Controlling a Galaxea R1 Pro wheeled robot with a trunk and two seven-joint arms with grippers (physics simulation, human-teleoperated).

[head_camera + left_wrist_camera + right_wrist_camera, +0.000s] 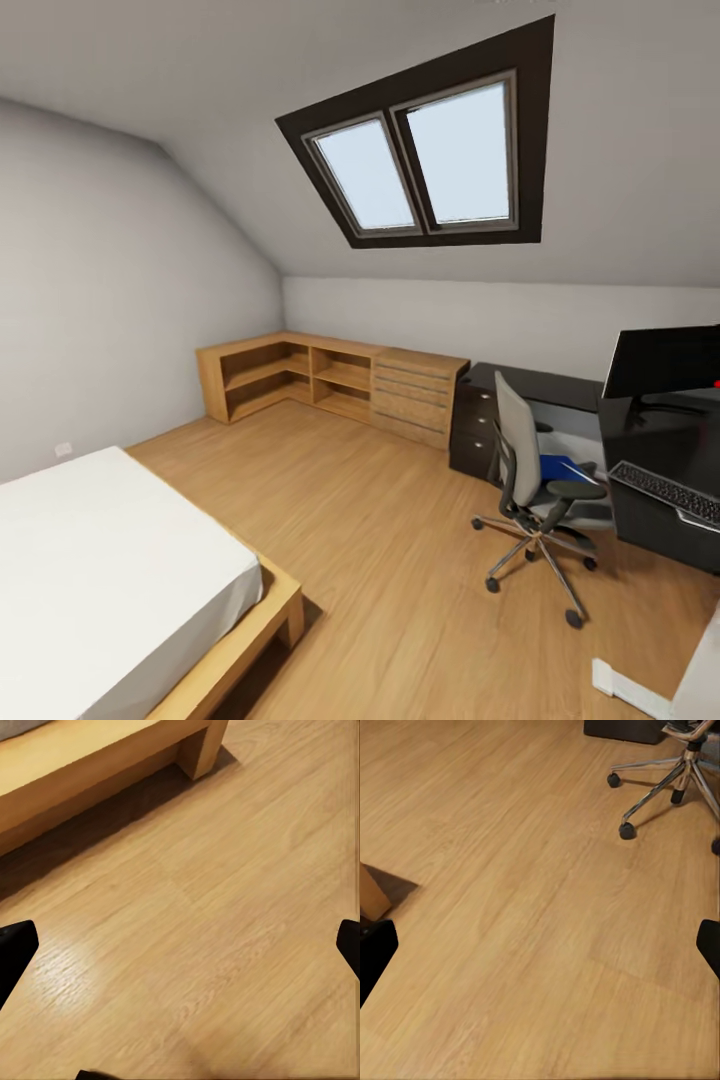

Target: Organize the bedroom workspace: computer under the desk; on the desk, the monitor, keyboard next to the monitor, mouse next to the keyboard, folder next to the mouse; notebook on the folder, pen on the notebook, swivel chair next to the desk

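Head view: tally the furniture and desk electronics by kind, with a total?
Bed: 1
Swivel chair: 1
Desk: 1
Wooden shelf unit: 1
Monitor: 1
Keyboard: 1
Total: 6

Monitor (665, 362) and keyboard (668, 491) cut off at head view's edge

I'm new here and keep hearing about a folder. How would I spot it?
Find the black desk along the far wall, right of the wooden shelf unit. Before it stands a grey swivel chair on castors. The flat blue folder lies on its seat, the sole bright blue thing nearby.
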